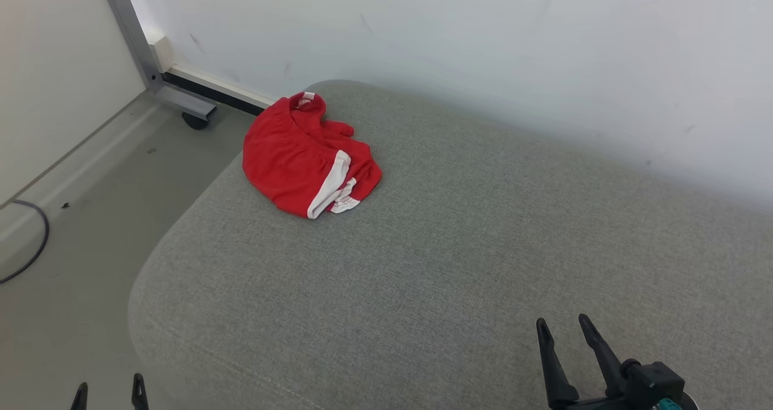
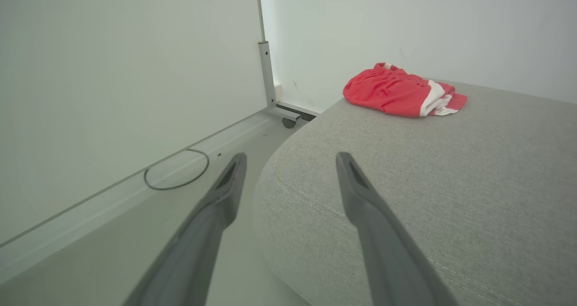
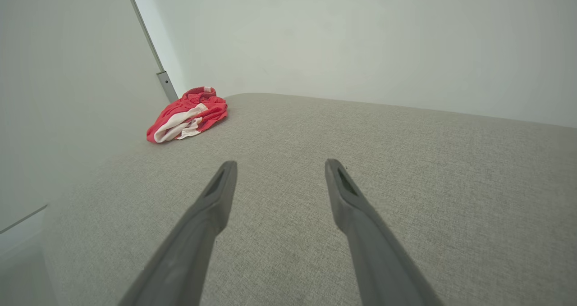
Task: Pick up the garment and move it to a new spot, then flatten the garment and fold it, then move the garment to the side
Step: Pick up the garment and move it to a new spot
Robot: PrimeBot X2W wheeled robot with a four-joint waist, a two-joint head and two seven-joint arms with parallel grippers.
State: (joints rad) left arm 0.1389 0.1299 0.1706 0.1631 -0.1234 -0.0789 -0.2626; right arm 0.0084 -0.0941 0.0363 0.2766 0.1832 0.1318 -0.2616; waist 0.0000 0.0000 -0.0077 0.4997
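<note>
Far left on the floor there's a dark cable [image 1: 46, 232] that loops out of frame, so only part of it shows. Next over, a grey metal post [image 1: 131, 35] runs up past the top edge, with a black caster [image 1: 194, 120] half hidden under its foot. The left gripper [image 1: 109, 383] is cut off at the bottom of the head view, just 2 fingertips poking up by the cushion's near-left corner. The left wrist view shows its jaws spread wide with nothing between them, 1 finger over the floor and 1 over the cushion edge.

The red garment [image 1: 305, 156] sits crumpled in a heap at the far-left corner of the grey cushion [image 1: 453, 247], close to the wall and well apart from both grippers. There's white trim on it, but it's too bunched up to say what it is, maybe shorts. The right gripper [image 1: 563, 320] is at the lower right over the cushion, jaws wide too and holding nothing, its base cropped by the bottom edge. The white wall [image 1: 543, 54] behind has a few faint scuffs.
</note>
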